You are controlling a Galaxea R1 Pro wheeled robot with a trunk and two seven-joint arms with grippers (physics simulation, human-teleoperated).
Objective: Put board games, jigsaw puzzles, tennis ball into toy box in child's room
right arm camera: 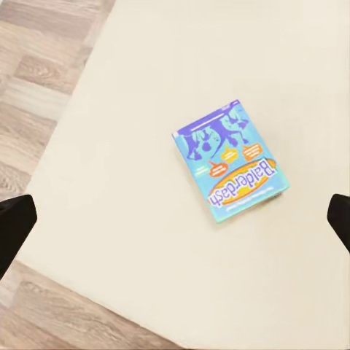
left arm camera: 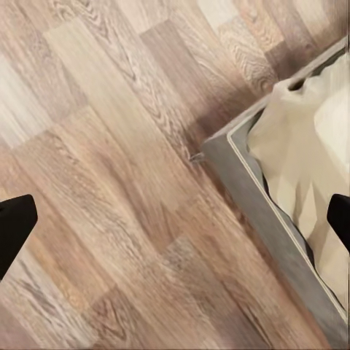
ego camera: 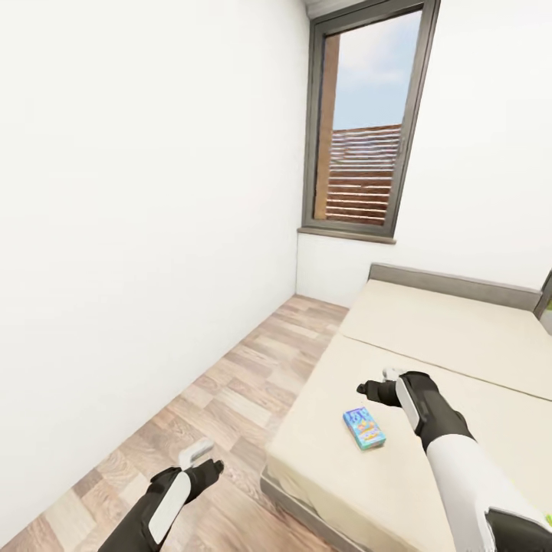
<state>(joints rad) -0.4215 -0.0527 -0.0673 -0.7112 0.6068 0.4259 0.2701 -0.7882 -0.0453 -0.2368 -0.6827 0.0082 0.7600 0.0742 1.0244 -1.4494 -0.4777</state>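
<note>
Your right claw (ego camera: pixel 381 386) hangs above the bed (ego camera: pixel 429 360), its two fingers spread wide with nothing between them; in the right wrist view the black fingertips (right arm camera: pixel 14 230) sit at opposite edges of the picture with the mattress showing between them. Just beside and slightly below that claw in the head view lies the blue board game (ego camera: pixel 364 427), flat on the beige mattress near the bed's front corner. From the right wrist camera you can read its lid: blue and purple print with an orange band marked "Balderdash" (right arm camera: pixel 230 170). It is not touched by either finger, and it lies a little in from the mattress edge, with the wood floor (right arm camera: pixel 40 87) beyond that edge.

Your left claw (ego camera: pixel 201 458) is low over the plank floor (ego camera: pixel 230 391), beside the bed and well apart from the game. Its fingers are also spread and hold nothing; the left wrist view shows one dark fingertip (left arm camera: pixel 13 230) at each side of the picture, floorboards between them, and the grey bed frame's corner (left arm camera: pixel 240 175) with beige bedding inside it.

You are facing a white wall (ego camera: pixel 138 230) on the left and a tall grey-framed window (ego camera: pixel 368 123) behind the bed's far end.
</note>
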